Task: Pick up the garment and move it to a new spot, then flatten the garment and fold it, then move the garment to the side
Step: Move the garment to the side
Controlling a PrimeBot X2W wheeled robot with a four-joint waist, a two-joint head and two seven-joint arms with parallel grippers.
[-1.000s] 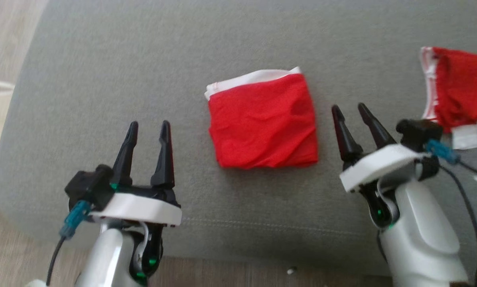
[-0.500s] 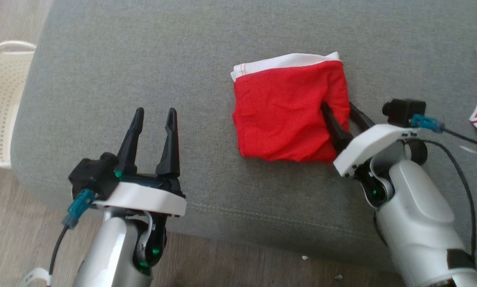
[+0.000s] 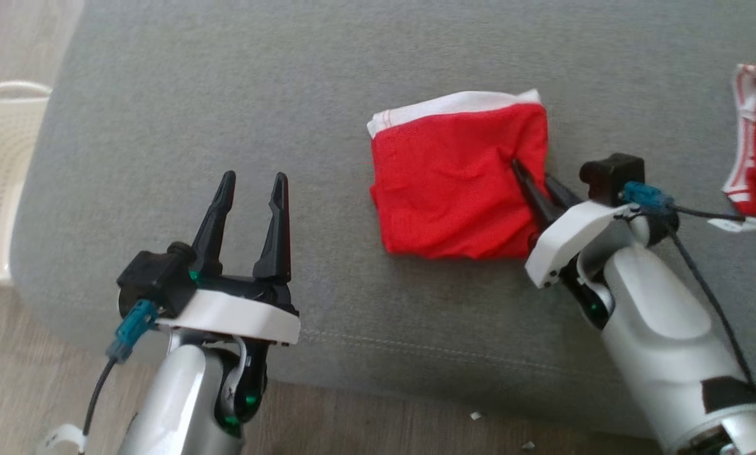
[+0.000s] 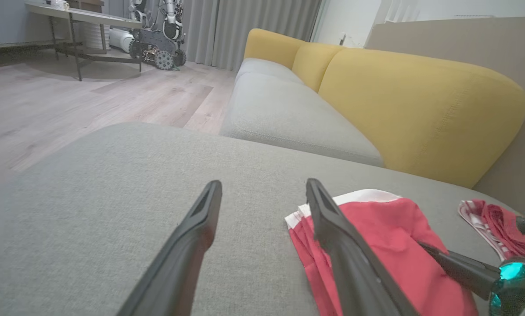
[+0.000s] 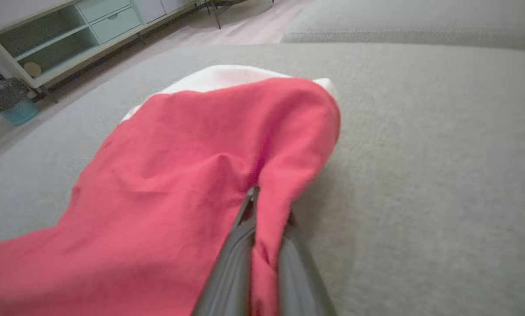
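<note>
A folded red garment [image 3: 454, 189] lies mid-cushion [image 3: 226, 95]. The fold could spill open on lifting, because only its right edge is pinched and probably not every layer. The right gripper [image 3: 531, 172] is clamped on that edge, with cloth between its fingers. The left gripper [image 3: 255, 177] hovers to the garment's left, fingers apart and holding nothing.

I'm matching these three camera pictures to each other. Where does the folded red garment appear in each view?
Head view: the folded red garment lies right of centre on the grey cushion.
Left wrist view: lower right, flat on the cushion.
Right wrist view: centre and lower left, close up.
Shared landmark: the right pincer, shut on the garment's right edge.
</note>
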